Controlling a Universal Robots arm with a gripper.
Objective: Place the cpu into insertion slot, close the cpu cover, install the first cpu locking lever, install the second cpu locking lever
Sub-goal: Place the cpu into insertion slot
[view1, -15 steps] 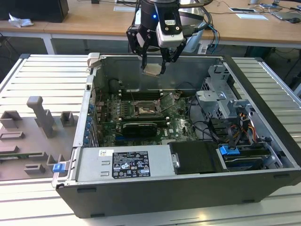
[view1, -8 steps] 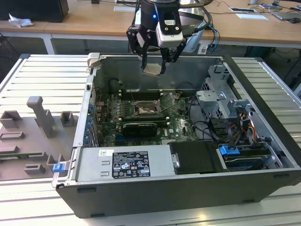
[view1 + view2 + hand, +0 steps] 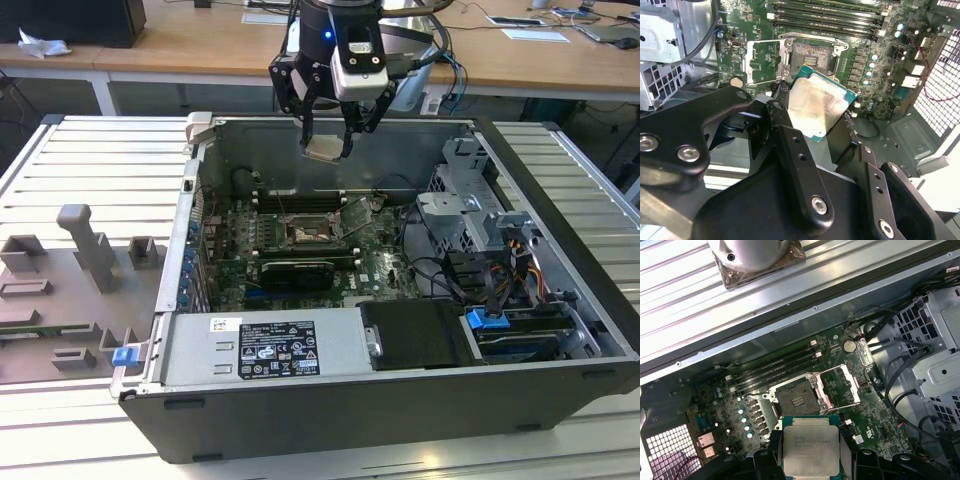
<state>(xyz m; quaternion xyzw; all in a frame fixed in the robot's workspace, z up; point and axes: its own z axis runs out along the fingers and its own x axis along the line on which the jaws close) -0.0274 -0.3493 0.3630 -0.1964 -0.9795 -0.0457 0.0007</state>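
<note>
The gripper [image 3: 326,140] is clamped on the cpu [image 3: 810,450], its fingers [image 3: 782,125] pressing two opposite edges. The cpu is square, so it has no long axis. It lies flat with the metal top facing up toward the wrist.

The cpu hangs at about the height of the case [image 3: 330,420] rim, well apart from the board. The slot [image 3: 796,401] lies below it, open and bare. In the first wrist view the cpu's edges appear turned slightly against the slot's edges.

The cover [image 3: 840,385] stands swung open just beside the slot, clear of the opening. The memory slots [image 3: 775,367] run beyond the slot.
</note>
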